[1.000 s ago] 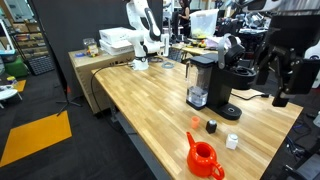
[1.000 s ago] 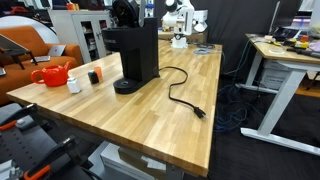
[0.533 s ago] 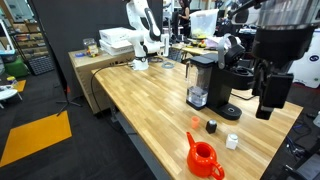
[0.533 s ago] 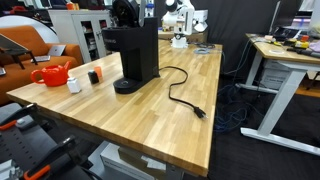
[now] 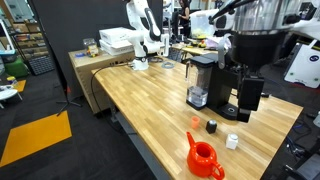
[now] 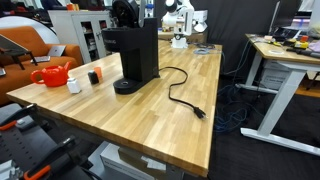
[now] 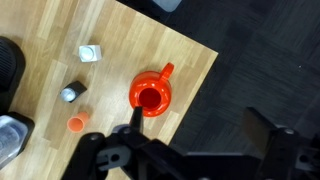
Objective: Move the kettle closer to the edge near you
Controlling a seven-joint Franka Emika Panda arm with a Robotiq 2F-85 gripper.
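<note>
We see our hand (image 7: 197, 132) spread wide and holding nothing as it hangs above the surface (image 7: 60, 25). Below it the orange kettle (image 7: 152, 95) stands upright by the surface's corner, close to the edge (image 7: 205, 80), near a white shaker (image 7: 90, 53) and a black shaker (image 7: 70, 93), apart from the coffee machine (image 5: 203, 80).

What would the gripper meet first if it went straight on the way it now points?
Most likely the kettle, or the tabletop just beside it; the open gripper points down there, depth unclear.
</note>
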